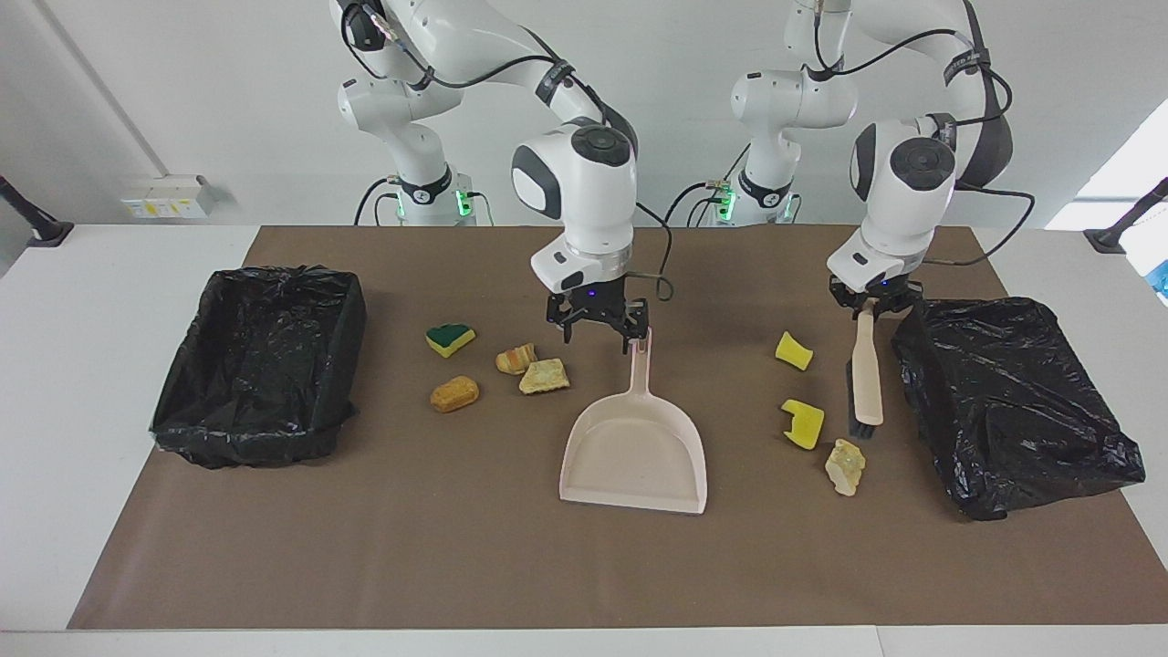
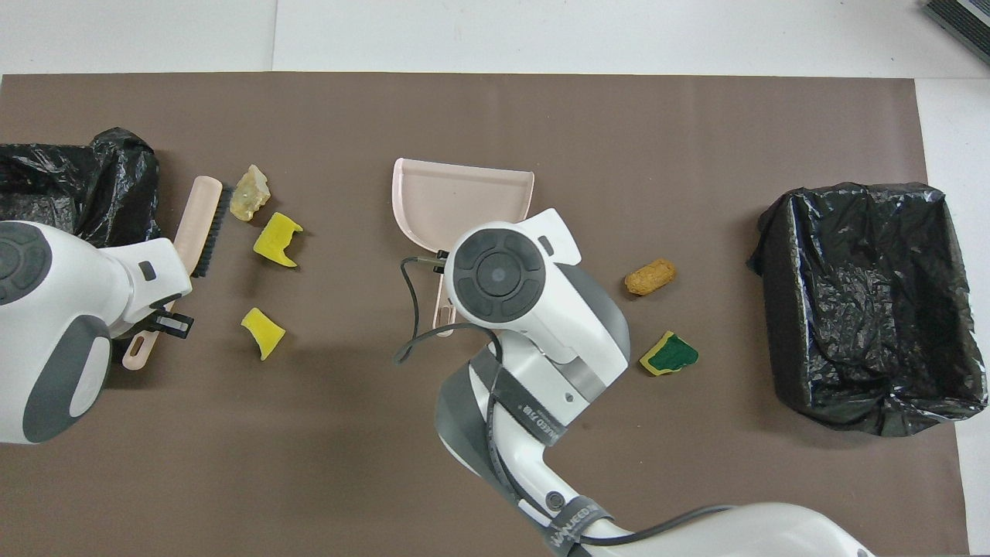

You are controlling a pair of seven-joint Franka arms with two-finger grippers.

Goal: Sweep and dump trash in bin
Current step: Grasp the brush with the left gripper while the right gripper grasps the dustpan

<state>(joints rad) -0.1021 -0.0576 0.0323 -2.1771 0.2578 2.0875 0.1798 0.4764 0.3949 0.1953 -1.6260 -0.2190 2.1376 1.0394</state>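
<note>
The right pincer [image 1: 598, 330], spread wide, is hovering over the dustpan [image 1: 636, 447] handle. The left pincer [image 1: 870, 306] is pinching the brush [image 1: 866, 374], bristles seemingly facing three trash scraps [image 1: 803, 423] toward the left arm's end from the dustpan. Probably light, soft foam; four more scraps [image 1: 545, 376] lying toward the right arm's end, pointing haphazardly.

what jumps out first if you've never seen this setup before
The beige dustpan lies mid-table on the brown mat, with the right claw open right over its handle. Toward the left arm's end, the left claw is shut on a hand brush, bristles hanging beside a yellow scrap and a pale scrap. A black-lined bin sits at each end of the table, and four more scraps lie between the dustpan and the right arm's bin.
</note>
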